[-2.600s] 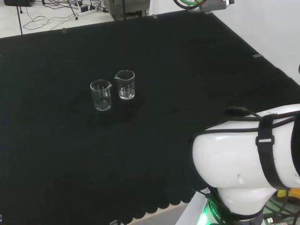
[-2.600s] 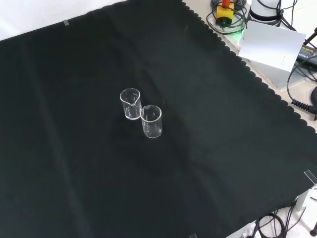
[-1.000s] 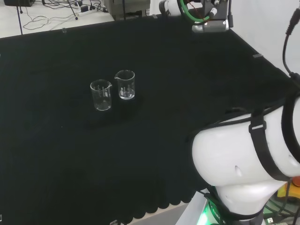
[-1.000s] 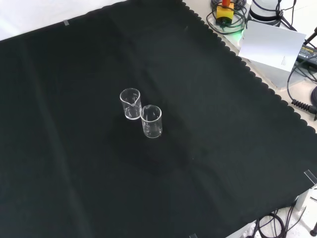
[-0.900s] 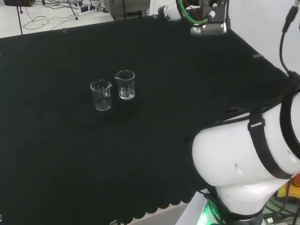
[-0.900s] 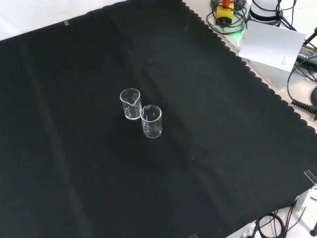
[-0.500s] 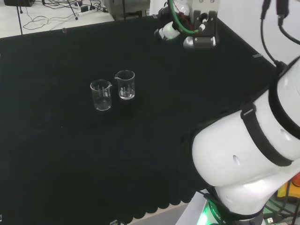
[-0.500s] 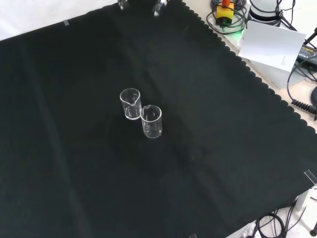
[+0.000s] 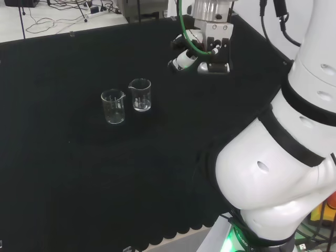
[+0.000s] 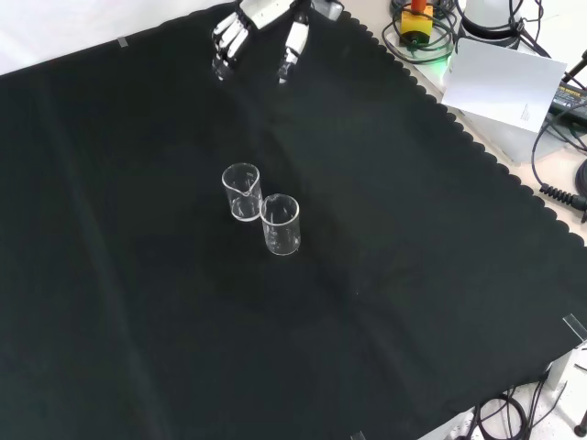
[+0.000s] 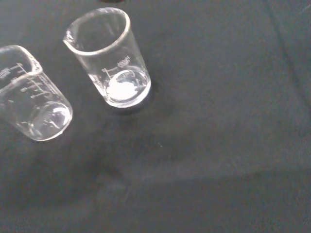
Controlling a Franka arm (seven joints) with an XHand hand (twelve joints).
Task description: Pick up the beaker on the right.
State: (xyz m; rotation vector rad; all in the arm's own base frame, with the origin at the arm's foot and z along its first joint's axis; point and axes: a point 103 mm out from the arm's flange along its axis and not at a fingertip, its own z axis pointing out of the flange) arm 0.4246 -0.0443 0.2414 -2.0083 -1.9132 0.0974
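the fingers (image 10: pixel 227 38) hang straight and spread, with the thumb (image 10: pixel 292 44) set apart from them, and nothing lies between them; the hand (image 10: pixel 261 23) is open and holds nothing, hovering above the black cloth (image 10: pixel 413 275) near the top of the front view. in the head view the hand (image 9: pixel 185 59) sits to the right of the two clear glass beakers and apart from them. the right beaker (image 9: pixel 140 95) stands upright on the cloth, just beside the left beaker (image 9: pixel 113 106), which is also upright. in the front view the right beaker (image 10: pixel 243 192) is the higher of the pair, its neighbour (image 10: pixel 281 225) below and right, their walls looking in contact. the wrist view looks down on the spouted right beaker (image 11: pixel 109 58), which looks empty, with the other (image 11: pixel 30 97) beside it.
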